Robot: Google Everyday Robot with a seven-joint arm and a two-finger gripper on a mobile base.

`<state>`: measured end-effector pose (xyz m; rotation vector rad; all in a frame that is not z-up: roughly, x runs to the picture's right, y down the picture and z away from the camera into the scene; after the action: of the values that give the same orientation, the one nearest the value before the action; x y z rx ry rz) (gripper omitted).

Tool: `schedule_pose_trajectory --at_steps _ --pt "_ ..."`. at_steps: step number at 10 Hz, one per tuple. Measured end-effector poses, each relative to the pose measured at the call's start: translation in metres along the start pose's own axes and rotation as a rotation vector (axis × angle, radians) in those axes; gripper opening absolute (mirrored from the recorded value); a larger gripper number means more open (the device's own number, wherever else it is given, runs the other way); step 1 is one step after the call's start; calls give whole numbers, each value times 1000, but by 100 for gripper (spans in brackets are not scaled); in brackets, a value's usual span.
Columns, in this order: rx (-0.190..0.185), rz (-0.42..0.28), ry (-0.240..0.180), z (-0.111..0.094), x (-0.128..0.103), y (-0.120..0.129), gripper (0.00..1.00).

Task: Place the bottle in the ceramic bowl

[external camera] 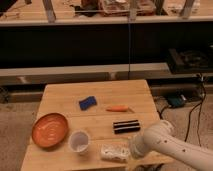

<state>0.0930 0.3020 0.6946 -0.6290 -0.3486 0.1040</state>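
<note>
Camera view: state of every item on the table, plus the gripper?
bottle: on its side near the front edge of the table, not in the bowl
ceramic bowl: upright, empty
cup: upright, mouth up, between bowl and bottle
black bar: lying flat
blue object: lying flat
orange stick: lying flat
gripper: low, at the bottle's right end; grasp not visible

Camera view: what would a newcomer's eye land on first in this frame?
The white arm at the lower right, with its gripper low at the front edge of the table, right beside the bottle lying there. Next, the orange-brown ceramic bowl at the left, empty, with a translucent white cup between it and the bottle.
</note>
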Motion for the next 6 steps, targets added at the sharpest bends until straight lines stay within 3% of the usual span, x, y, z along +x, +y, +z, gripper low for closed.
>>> schedule_pose_trajectory --at_steps 3,6 --pt "-5 -51 11 -11 -32 -3 77" --pt "-21 -52 18 7 -26 -6 77"
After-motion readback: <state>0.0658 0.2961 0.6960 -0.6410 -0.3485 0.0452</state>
